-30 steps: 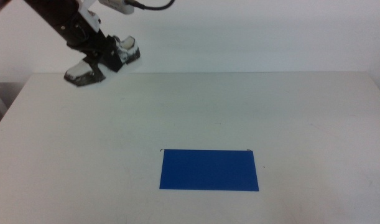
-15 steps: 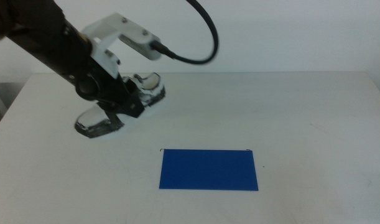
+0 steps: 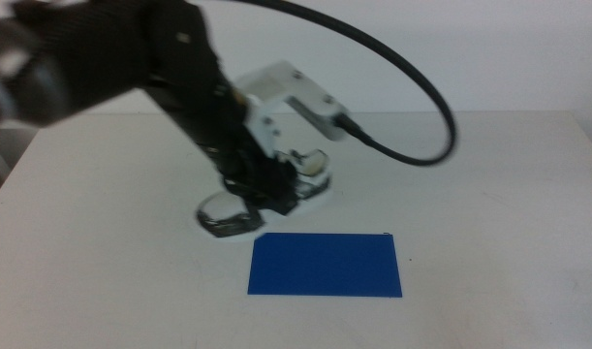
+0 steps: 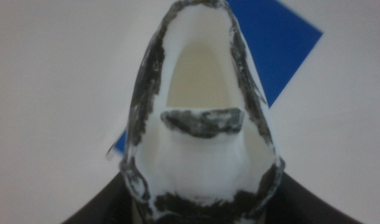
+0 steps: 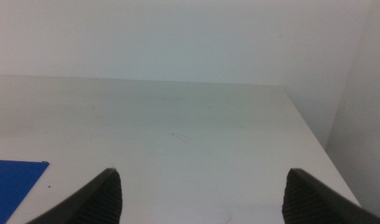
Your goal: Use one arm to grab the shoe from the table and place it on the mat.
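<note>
Middle view, left gripper (image 3: 266, 194) clamped on small white-and-black sneaker (image 3: 262, 197), just beyond flat royal-blue mat's (image 3: 325, 265) far edge on white tabletop (image 3: 489, 194), right gripper (image 5: 202, 193) spread wide, holding nothing.

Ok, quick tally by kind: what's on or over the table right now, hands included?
Shoes: 1, the small white-and-black low-top sneaker, gripped by the left hand just beyond the mat's far left corner
Mats: 1, the flat royal blue rectangular mat
Robot hands: 2, the left one and the right hand, waiting with jaws apart
Total: 4
</note>
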Controlling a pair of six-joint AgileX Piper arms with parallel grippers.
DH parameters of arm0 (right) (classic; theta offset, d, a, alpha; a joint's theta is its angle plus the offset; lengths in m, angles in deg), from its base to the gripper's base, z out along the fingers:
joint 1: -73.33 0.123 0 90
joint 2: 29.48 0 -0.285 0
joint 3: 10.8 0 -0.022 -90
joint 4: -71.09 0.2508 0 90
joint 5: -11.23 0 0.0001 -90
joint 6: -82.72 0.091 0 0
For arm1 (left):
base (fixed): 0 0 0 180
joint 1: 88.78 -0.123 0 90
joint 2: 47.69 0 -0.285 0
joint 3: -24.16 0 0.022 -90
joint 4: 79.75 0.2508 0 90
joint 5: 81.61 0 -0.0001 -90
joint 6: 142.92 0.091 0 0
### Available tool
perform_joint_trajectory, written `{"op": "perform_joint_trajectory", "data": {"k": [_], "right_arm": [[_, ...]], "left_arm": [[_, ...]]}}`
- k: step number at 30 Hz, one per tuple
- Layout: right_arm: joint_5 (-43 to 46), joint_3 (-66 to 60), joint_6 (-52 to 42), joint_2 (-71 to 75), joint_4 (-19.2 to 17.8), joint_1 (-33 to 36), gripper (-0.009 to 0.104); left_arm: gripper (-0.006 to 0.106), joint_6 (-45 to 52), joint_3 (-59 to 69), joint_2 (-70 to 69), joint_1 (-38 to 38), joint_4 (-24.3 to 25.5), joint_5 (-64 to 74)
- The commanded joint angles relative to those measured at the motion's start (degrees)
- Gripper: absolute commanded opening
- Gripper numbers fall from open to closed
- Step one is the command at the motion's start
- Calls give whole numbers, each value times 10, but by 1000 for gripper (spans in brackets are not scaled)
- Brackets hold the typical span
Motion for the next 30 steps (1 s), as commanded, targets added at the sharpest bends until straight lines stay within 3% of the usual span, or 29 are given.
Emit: {"op": "perform_joint_trajectory", "data": {"k": [1,12,26,30], "right_arm": [[45,5,-7,12,-5,2,66],[45,5,-7,12,-5,2,66],[45,5,-7,12,-5,2,66],[45,5,-7,12,-5,2,66]], "left_arm": [[26,-8,-40,-2,20,-12,-24],[26,21,-92,89,68,-18,-53],[26,55,-92,97,69,-42,-49],[26,130,-92,99,70,-42,-37]]}}
